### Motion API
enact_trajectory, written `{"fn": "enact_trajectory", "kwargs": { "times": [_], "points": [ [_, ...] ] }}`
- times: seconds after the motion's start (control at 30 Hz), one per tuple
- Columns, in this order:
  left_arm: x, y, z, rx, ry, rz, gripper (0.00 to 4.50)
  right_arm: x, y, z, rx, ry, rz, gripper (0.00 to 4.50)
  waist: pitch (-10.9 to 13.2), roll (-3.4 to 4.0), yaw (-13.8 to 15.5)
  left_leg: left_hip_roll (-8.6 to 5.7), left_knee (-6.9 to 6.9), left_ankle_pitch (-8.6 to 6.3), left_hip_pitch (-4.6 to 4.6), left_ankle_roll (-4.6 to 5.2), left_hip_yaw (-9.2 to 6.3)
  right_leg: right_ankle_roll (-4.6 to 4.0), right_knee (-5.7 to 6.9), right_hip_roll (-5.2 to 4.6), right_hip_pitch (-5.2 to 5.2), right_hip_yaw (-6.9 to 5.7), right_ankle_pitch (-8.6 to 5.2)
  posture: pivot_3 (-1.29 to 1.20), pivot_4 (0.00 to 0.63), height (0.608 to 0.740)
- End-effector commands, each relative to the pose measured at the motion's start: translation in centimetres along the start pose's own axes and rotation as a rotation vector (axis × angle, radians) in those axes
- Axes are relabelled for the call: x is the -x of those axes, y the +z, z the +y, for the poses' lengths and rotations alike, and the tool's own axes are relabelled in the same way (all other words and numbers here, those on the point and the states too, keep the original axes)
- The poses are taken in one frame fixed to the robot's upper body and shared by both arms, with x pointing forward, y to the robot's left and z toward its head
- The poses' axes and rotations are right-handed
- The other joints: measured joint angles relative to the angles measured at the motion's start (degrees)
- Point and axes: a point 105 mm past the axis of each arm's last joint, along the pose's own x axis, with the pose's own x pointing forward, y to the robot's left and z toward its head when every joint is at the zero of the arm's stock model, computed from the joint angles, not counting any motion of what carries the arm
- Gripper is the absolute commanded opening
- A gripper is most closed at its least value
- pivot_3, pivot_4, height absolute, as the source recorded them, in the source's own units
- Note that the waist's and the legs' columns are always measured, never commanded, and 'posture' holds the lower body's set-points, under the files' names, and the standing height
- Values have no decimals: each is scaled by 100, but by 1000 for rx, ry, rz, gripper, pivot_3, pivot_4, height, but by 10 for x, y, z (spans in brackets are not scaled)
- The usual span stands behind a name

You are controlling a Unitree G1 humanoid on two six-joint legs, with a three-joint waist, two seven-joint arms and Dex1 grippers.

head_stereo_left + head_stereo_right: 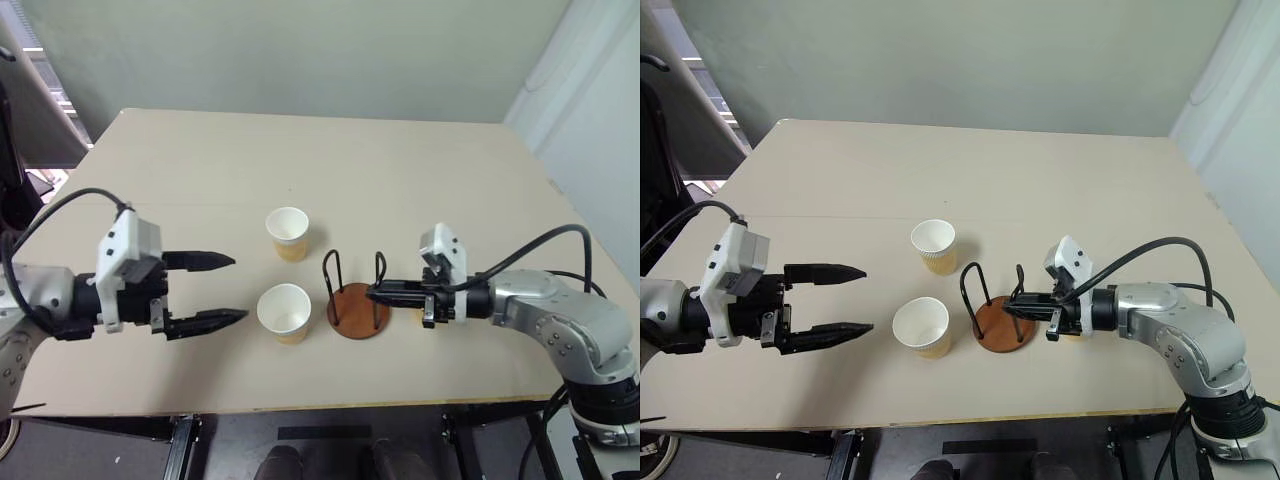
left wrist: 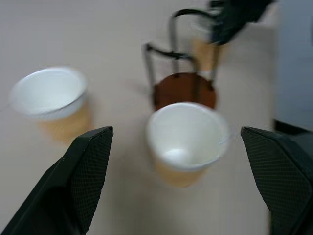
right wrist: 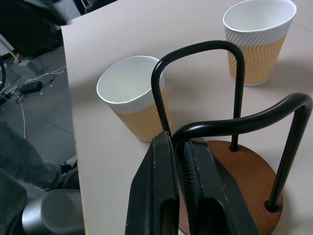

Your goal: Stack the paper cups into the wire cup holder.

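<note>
Nothing is stacked yet: I see three cups standing on the surface [image 1: 420, 170], the near cup [image 1: 284, 312] at nine o'clock of the empty holder [image 1: 357, 305], the far cup [image 1: 288, 234] at eleven, the third mostly hidden under my right gripper. My left fingers [image 1: 205, 290] gape wide toward the near cup; my right fingers [image 1: 385, 293] are closed on the holder's wire loop.

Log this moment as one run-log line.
left gripper: open, facing near paper cup | right gripper: shut on wire cup holder | far paper cup: standing

Soft, even overhead light; the table [image 1: 420, 170] is bright without glare. Faint shadows sit close under the cups [image 1: 287, 234]. The left wrist view is blurred throughout; the other views are sharp.
</note>
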Motion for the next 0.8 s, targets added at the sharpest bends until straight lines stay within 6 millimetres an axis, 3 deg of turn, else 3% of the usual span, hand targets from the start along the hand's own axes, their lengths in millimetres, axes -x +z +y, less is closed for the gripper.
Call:
{"fn": "enact_trajectory", "kwargs": {
  "times": [0.03, 0.37, 0.53, 0.8],
  "points": [
    [-3, 6, -4, -20, -44, 8, 4500, -1, -1, 16, -2, 73, 4, 24, 0, 0, -1, 0, 0, 0, 1, 0, 0, 0, 0, 0, 0, 1, 0, 0, 150, 740],
    [-12, 0, -7, -9, -125, 37, 4500, -4, -5, 37, 24, 205, 39, 24, -1, -2, -11, 1, 1, -2, 2, 3, 0, 0, -1, -1, 4, 1, 0, 0, 150, 740],
    [-14, 1, -5, -20, -137, 43, 4500, -15, -6, 23, 62, 159, 50, 24, -1, -2, -21, 3, 1, -3, 6, 6, -1, 0, 0, 1, 5, 1, 0, 0, 150, 740],
    [-13, 2, -7, -25, -147, 44, 4500, -16, -14, 14, 107, 129, 62, 24, -1, -2, -23, 5, 1, -5, 18, 10, -2, 1, 0, 0, 18, 2, 1, 0, 150, 740]
  ]
}}
